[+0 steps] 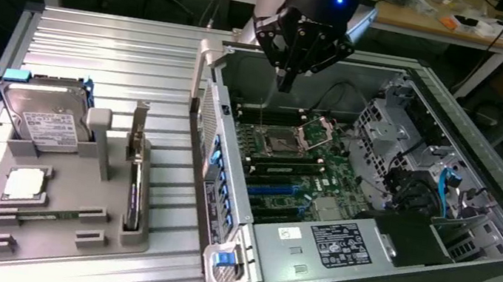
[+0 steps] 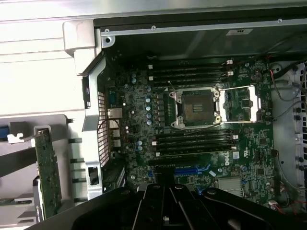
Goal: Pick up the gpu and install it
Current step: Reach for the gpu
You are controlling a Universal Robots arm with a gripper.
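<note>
The gpu (image 1: pixel 136 169) is a thin green card with a silver bracket. It stands on edge in a slot of the grey holder (image 1: pixel 58 235) at the exterior view's left. In the wrist view the gpu (image 2: pixel 48 172) shows as a green board beside the case wall. My gripper (image 1: pixel 286 80) hangs shut and empty over the far end of the open computer case (image 1: pixel 225 182), well apart from the gpu. Its dark fingers (image 2: pixel 153 196) point down over the motherboard (image 2: pixel 240 139), near the black memory slots (image 2: pixel 192 170).
The grey holder also carries a silver hard drive (image 1: pixel 41 113), a square processor (image 1: pixel 26 184) and a narrow memory stick (image 1: pixel 51 216). Inside the case lie an open processor socket (image 2: pixel 196 108), black memory slots (image 2: pixel 192 74), drive cages (image 1: pixel 388 124) and cables (image 1: pixel 444 188).
</note>
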